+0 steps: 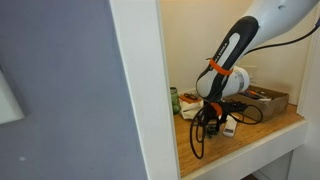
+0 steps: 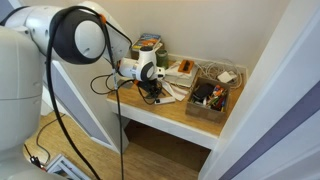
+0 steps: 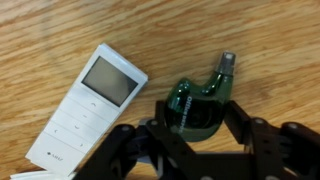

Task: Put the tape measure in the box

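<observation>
wooden desk (image 3: 60, 30) lies under my empty black claw (image 3: 200, 138), open wide around the dark green tape measure so i can grab it.

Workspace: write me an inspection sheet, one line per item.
Surface: wooden shelf.
Job's things: tape measure lies on the wood, outside the box; the box holds assorted items.
Clutter: white remote beside the tape measure; green can.
Grippers: gripper over the tape measure, fingers either side; contact unclear.
Cables: black cables loop below the wrist.
Surroundings: white walls enclose the alcove.
</observation>
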`<move>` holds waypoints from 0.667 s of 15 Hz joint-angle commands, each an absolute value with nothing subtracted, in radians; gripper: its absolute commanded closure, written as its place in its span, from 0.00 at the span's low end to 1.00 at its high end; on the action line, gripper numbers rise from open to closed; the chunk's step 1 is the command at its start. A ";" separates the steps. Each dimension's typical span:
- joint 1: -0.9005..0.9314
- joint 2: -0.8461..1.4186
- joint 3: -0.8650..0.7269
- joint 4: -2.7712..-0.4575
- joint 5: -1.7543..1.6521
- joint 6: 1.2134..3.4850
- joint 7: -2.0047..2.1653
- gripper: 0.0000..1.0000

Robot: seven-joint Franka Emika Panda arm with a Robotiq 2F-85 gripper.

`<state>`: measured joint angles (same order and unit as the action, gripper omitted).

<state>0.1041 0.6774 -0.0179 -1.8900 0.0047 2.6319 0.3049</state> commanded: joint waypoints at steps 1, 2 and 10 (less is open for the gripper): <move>0.125 0.676 -0.040 -1.862 0.005 2.585 0.305 0.67; 0.120 0.666 -0.035 -1.861 0.010 2.570 0.301 0.68; 0.066 0.472 -0.062 -1.867 0.055 2.399 0.350 0.68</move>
<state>0.0939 0.5629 -0.0480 -1.8537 0.0124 2.4755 0.3228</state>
